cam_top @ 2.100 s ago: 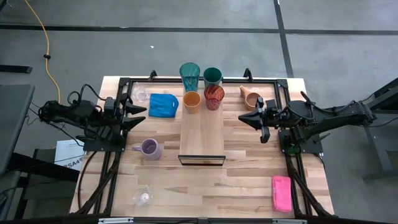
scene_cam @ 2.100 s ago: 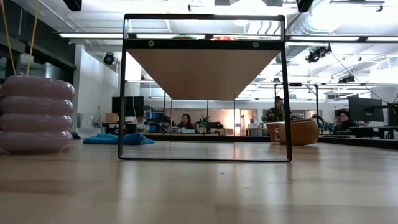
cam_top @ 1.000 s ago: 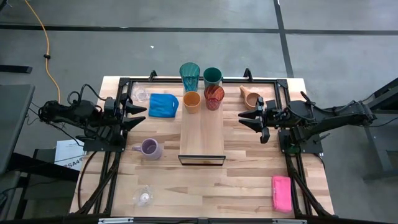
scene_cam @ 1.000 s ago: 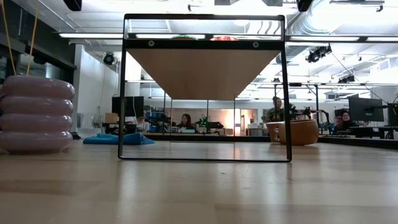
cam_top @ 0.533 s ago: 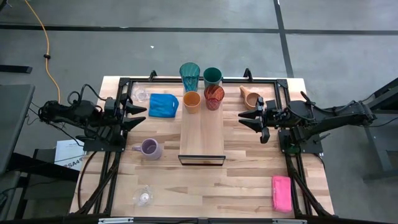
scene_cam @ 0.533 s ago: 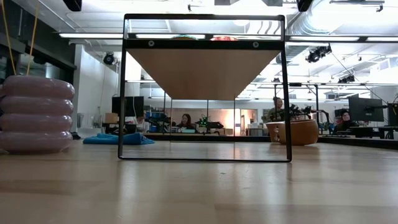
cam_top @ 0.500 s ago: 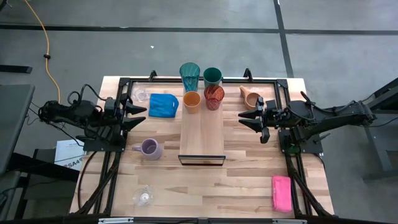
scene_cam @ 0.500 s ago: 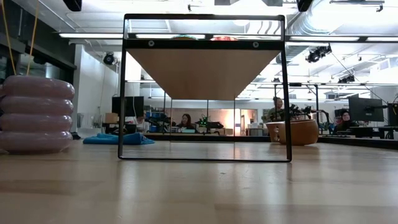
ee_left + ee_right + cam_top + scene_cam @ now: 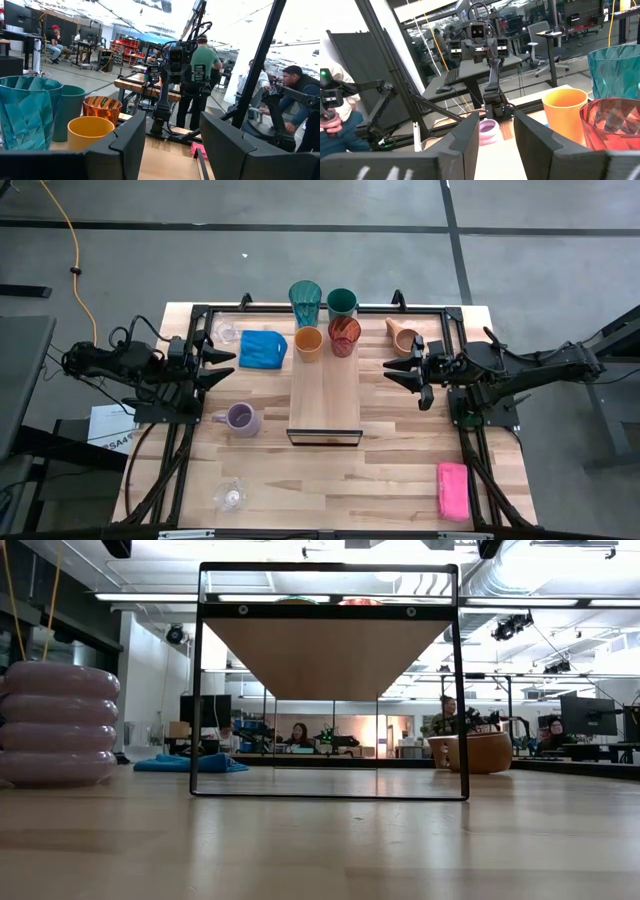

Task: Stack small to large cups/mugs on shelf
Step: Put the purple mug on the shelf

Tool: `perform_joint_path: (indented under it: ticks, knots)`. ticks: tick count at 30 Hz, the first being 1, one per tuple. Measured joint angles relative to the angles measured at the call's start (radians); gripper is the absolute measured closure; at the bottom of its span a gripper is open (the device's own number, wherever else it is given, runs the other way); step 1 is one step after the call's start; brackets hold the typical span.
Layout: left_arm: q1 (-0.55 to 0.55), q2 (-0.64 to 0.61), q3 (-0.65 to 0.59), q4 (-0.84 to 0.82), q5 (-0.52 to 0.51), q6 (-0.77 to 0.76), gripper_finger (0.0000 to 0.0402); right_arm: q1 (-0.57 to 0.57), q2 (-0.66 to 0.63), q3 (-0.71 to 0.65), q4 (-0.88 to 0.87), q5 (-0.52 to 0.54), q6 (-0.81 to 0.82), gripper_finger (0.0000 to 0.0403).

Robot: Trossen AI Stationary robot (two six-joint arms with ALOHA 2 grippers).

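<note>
only the right gripper has opened a little over the last two seconds: both arms sit where they were, so stacking has not advanced. in the high view the left gripper (image 9: 222,358) hovers at centre left and the right gripper (image 9: 396,370) at centre right, each with its fingers apart and holding nothing. between them the shelf (image 9: 325,405) runs down the middle of the frame; the orange cup (image 9: 308,343) and red cup (image 9: 344,336) stand at its upper end, with the teal tumbler (image 9: 305,302) and dark green cup (image 9: 342,302) just above them. the tan mug (image 9: 402,335) lies tipped at upper right, the lavender mug (image 9: 240,418) lower left, one clear glass (image 9: 226,332) upper left and another clear glass (image 9: 231,496) near the bottom. only the low view shows the shelf's underside and black frame (image 9: 329,680) raised off the table, with the lavender mug's ribbed wall (image 9: 58,723) at far left; it shows neither gripper.
</note>
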Motion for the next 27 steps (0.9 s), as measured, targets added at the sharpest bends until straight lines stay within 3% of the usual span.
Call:
perform_joint_path:
  ticks: [8,11,17,23,27]
  knots:
    - [0.000,0.022,0.003,-0.002,-0.015,-0.065,0.0227,0.000,0.000,0.000,0.000,0.000,0.011,0.0289]
    - [0.000,0.064,0.036,-0.077,-0.015,-0.098,0.0227,0.000,0.000,0.000,0.000,0.000,0.011,0.0289]
    - [0.000,0.190,0.177,-0.458,0.029,-0.214,0.0227,0.000,0.000,0.000,0.000,0.000,0.011,0.0289]
    - [0.000,0.330,0.289,-0.902,0.163,-0.352,0.0227,0.000,0.000,0.000,0.000,0.000,0.008,0.0289]
    - [0.000,0.402,0.306,-1.087,0.250,-0.455,0.0227,0.000,0.000,0.000,0.000,0.000,0.002,0.0289]
